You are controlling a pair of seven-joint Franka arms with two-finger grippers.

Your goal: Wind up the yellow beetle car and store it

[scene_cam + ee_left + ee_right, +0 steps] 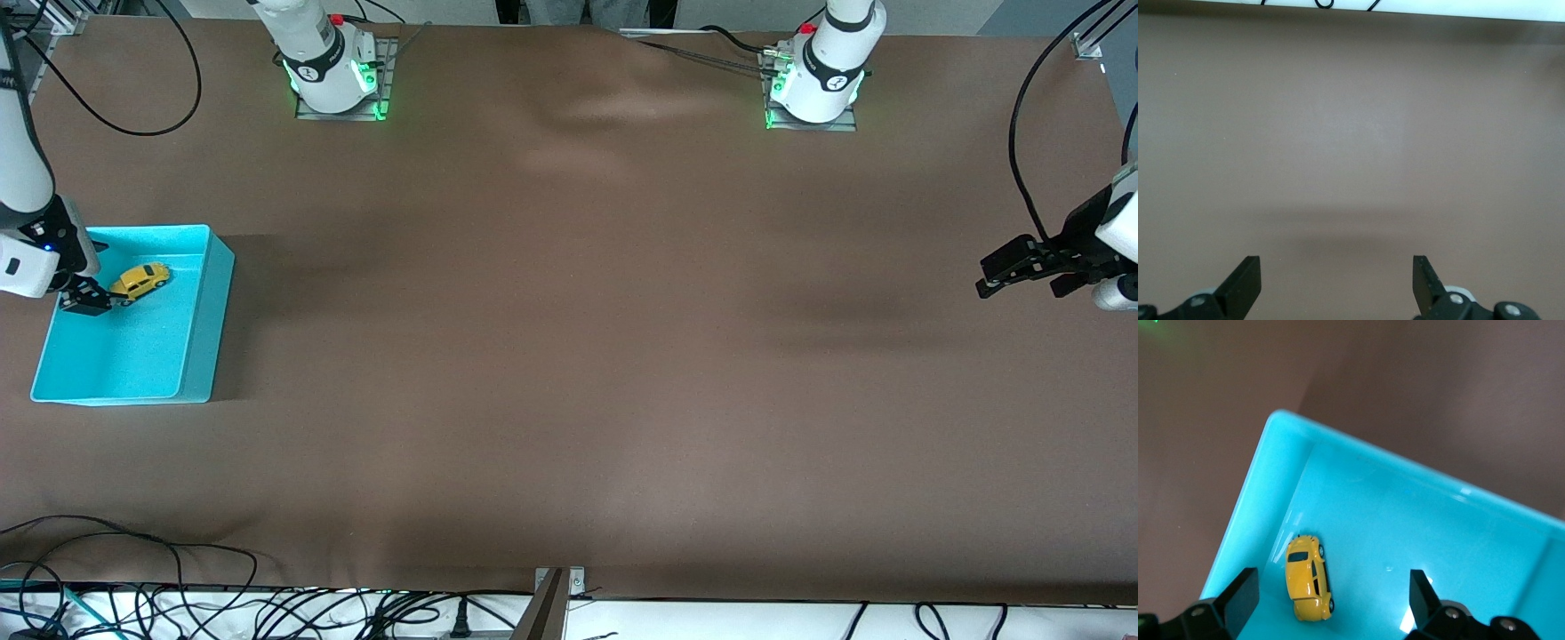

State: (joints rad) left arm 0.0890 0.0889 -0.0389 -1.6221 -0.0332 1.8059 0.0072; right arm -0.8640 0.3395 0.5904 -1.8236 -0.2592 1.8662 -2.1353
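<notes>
Lifting clear is the step in hand, by the look of it: right pincer [84, 298] over the turquoise bin [200, 324] at the right arm's end of the desk [569, 356], fingers spread wide in the right wrist view, gripping nothing. Yellow beetle car [140, 280] lying on the bin floor, on its wheels, in the part of the bin farther from the front camera, just beside one black fingertip [89, 293] in the front view; touching or not, cannot tell.

To do it well: rise straight up, keep the fingers wide, avoid any sideways sweep that might clip the car or drag the bin wall. Clear the rim before swinging toward the base. Whether the car was wound cannot be told from here.

Moving toward the left arm's end of the desk: bare brown cover, then the left pincer [1000, 276], waiting over bare desk, fingers wide apart, holding nothing.

Count: one car, one bin, two arms, two pincers. Loose cables along the desk edge nearest the front camera, number not clear.
</notes>
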